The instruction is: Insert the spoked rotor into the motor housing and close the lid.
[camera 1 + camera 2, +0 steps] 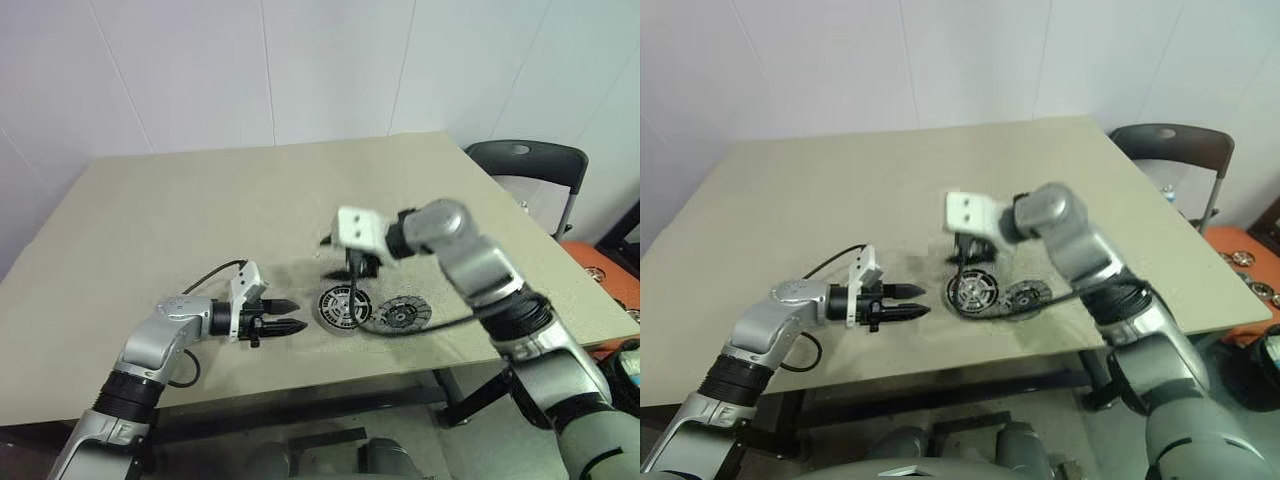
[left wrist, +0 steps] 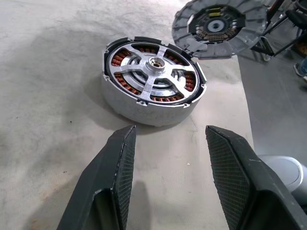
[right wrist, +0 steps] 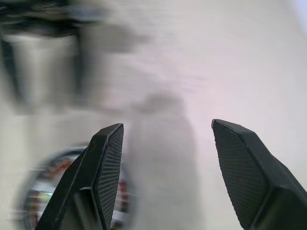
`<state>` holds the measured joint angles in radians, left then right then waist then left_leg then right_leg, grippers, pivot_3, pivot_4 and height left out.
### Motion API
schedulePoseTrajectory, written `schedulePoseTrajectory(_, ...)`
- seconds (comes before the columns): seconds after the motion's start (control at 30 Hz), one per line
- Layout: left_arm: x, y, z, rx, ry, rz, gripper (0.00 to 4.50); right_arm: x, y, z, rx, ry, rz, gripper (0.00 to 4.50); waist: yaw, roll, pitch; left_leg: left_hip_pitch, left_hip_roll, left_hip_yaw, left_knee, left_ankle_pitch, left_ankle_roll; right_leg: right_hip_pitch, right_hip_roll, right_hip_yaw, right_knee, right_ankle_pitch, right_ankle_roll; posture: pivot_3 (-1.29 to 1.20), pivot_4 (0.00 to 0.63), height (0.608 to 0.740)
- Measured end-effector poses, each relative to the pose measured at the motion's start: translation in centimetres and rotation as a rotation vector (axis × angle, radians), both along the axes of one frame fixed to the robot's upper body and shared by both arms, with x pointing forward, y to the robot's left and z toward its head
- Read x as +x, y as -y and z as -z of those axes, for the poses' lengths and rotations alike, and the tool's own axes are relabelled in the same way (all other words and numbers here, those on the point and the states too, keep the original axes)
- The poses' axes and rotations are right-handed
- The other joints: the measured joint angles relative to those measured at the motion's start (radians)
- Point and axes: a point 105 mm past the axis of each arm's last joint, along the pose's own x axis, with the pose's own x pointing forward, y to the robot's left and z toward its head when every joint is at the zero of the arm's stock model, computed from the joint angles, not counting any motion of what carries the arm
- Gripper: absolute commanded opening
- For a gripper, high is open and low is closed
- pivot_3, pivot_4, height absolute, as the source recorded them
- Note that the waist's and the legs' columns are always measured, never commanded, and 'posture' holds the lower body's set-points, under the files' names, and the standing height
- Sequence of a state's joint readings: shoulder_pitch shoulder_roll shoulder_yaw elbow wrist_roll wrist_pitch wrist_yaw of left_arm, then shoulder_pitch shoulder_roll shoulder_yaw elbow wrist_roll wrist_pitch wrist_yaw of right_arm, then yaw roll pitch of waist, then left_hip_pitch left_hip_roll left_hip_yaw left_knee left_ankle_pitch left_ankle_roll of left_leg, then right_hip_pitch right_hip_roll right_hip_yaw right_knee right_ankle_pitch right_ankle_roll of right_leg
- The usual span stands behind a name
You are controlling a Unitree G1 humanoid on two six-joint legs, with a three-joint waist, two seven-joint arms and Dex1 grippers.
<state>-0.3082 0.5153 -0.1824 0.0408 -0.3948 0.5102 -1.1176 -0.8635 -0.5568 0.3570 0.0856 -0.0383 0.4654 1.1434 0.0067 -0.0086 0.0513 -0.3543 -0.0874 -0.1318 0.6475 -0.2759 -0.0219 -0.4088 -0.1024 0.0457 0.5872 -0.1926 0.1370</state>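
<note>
The motor housing (image 2: pixel 144 103) stands on the table, a short silver cylinder. The spoked rotor (image 2: pixel 152 79) sits inside it, with copper windings showing through the gaps between the spokes. The lid (image 2: pixel 220 24) lies flat and open beside the housing (image 1: pixel 340 305), not attached to it. My left gripper (image 2: pixel 168 136) is low over the table just left of the housing, pointing at it, open and empty. My right gripper (image 1: pixel 356 264) hangs above the housing's far side, open, with nothing between its fingers (image 3: pixel 103 158).
The beige table (image 1: pixel 200 220) has wide free room to the left and behind the housing. Its front edge runs close below the housing. A black chair (image 1: pixel 530 165) stands past the table's right corner, with an orange object (image 1: pixel 600 265) beside it.
</note>
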Motion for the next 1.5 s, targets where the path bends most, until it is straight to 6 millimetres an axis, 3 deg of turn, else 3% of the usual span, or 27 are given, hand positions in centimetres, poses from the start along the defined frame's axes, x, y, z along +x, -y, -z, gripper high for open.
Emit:
schedulePoseTrajectory(0.1,0.0,0.3,0.1,-0.008,0.002,0.007,2.46,1.3,4.5,0.3,-0.093,0.008,0.133,2.45,0.007,0.001,0.0,-0.002,0.0,0.003,-0.001,0.0,0.0,-0.001,0.0,-0.001,-0.002,0.0,0.0,0.0,0.0,0.74)
schedulePoseTrajectory(0.17,0.0,0.6,0.1,-0.011,0.006,0.014,2.46,1.3,8.2,1.0,-0.186,-0.002,0.207,1.78,0.009,0.001,0.0,-0.002,0.0,0.004,-0.001,0.0,0.0,-0.001,0.0,-0.001,-0.003,0.0,0.0,0.0,0.0,0.74)
schedulePoseTrajectory(0.23,0.0,0.8,0.2,-0.015,0.005,0.018,2.46,0.1,12.0,2.5,-0.279,-0.077,0.265,1.04,0.008,0.001,0.0,-0.002,0.0,0.005,-0.002,-0.001,0.001,0.0,0.0,0.0,-0.005,0.0,0.0,0.0,0.0,0.74)
schedulePoseTrajectory(0.33,-0.2,1.2,0.4,-0.022,-0.001,0.028,2.46,-2.1,15.8,4.5,-0.354,-0.211,0.317,0.03,0.0,0.002,0.001,-0.002,0.0,0.008,-0.002,-0.001,0.002,0.0,0.0,0.002,-0.005,-0.001,0.001,0.0,0.0,0.74)
schedulePoseTrajectory(0.47,-0.5,1.8,0.7,-0.034,-0.011,0.042,2.46,-6.0,18.6,5.7,-0.43,-0.362,0.314,0.03,0.0,0.003,0.002,-0.001,0.001,0.009,-0.001,-0.001,0.002,0.0,0.0,0.002,-0.005,-0.003,0.004,0.0,0.0,0.74)
schedulePoseTrajectory(0.6,-0.5,2.1,0.7,-0.045,-0.012,0.045,2.46,-7.9,16.5,5.8,-0.346,-0.426,0.229,0.03,-0.011,0.004,0.002,0.0,0.003,0.011,0.001,-0.001,0.002,0.002,0.0,0.003,-0.004,-0.003,0.005,0.0,0.0,0.74)
schedulePoseTrajectory(0.73,-0.5,2.2,0.7,-0.046,-0.011,0.046,2.46,-8.5,15.1,5.5,-0.282,-0.442,0.197,0.03,-0.013,0.003,0.002,0.0,0.005,0.011,0.002,-0.001,0.002,0.002,0.0,0.002,-0.004,-0.003,0.005,0.0,0.0,0.74)
schedulePoseTrajectory(0.87,-0.5,2.1,0.7,-0.046,-0.011,0.047,2.46,-8.9,12.5,5.5,-0.164,-0.474,0.141,0.03,-0.013,0.003,0.002,0.0,0.005,0.011,0.001,-0.001,0.002,0.001,0.0,0.002,-0.004,-0.003,0.005,0.0,0.0,0.74)
schedulePoseTrajectory(1.27,-0.2,2.1,0.5,-0.043,-0.004,0.052,2.46,-8.5,8.1,3.8,0.098,-0.533,0.068,0.03,0.008,0.003,0.002,-0.001,0.006,0.011,0.001,-0.001,0.002,0.001,0.0,0.002,-0.005,-0.002,0.004,0.0,0.0,0.74)
schedulePoseTrajectory(1.5,0.4,2.6,-0.1,-0.023,0.018,0.091,2.46,-8.3,6.1,4.0,0.194,-0.55,0.062,0.03,0.006,0.003,0.002,0.0,0.006,0.011,0.001,-0.001,0.002,0.001,0.0,0.002,-0.004,-0.002,0.004,0.0,0.0,0.74)
